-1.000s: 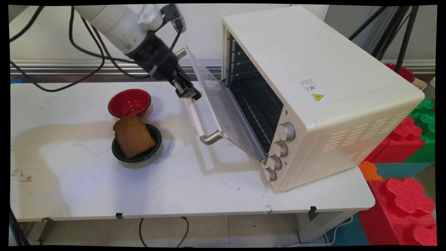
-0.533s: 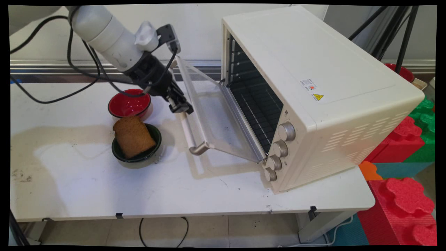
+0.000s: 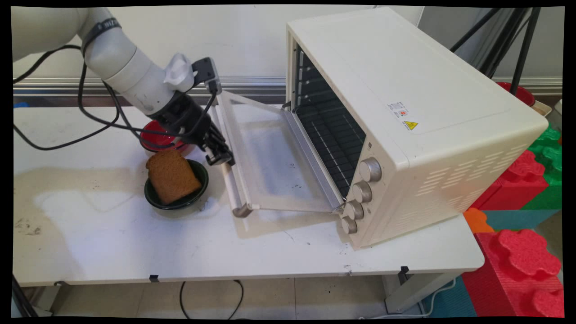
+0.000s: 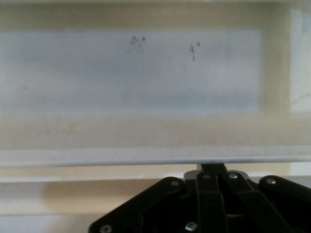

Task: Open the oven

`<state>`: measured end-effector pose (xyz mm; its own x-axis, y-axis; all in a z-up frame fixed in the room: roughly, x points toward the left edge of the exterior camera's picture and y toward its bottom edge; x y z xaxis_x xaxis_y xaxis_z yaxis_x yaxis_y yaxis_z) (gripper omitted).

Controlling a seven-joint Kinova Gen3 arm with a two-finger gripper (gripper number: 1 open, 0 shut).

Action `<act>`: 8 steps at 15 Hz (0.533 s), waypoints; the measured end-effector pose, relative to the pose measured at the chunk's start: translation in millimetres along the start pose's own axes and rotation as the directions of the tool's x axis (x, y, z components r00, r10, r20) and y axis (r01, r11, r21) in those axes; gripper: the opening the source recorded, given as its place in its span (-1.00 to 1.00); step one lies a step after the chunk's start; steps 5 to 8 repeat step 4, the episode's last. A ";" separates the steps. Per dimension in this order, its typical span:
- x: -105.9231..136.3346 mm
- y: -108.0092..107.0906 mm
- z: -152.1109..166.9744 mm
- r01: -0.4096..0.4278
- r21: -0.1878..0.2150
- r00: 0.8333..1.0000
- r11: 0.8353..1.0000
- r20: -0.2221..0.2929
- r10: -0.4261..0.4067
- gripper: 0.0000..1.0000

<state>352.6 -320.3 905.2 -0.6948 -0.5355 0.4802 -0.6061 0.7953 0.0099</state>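
A cream toaster oven (image 3: 405,112) stands on the right of the white table (image 3: 135,247). Its glass door (image 3: 270,157) hangs down, almost level. My gripper (image 3: 220,158) is shut on the door's pale handle bar (image 3: 235,191), near the bar's middle. In the hand view the door's edge crosses the picture just above my closed fingers (image 4: 212,171), with the door's glass pane (image 4: 136,73) beyond it. A slice of brown toast (image 3: 172,175) leans in a dark green bowl (image 3: 155,201) just left of the gripper. A red bowl (image 3: 150,137) sits behind it, partly hidden by the arm.
Four knobs (image 3: 370,169) line the oven's front right. The wire rack (image 3: 333,139) shows inside. Red and green foam blocks (image 3: 517,256) stack off the table's right end. Black tripod legs (image 3: 522,45) and another red bowl (image 3: 522,93) stand behind the oven.
My gripper has swung down and to the left with the handle, and the oven door has dropped from half open to nearly flat. The toast and bowls have not moved.
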 end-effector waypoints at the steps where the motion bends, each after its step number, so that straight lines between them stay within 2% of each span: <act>1: -2.5 0.4 1.1 0.001 0.000 1.000 1.000 0.002 -0.001 -1.00; 4: -13.8 2.0 5.0 0.006 0.003 1.000 1.000 0.009 -0.006 -1.00; 8: -13.8 2.0 5.0 0.006 0.003 1.000 1.000 0.009 -0.006 -1.00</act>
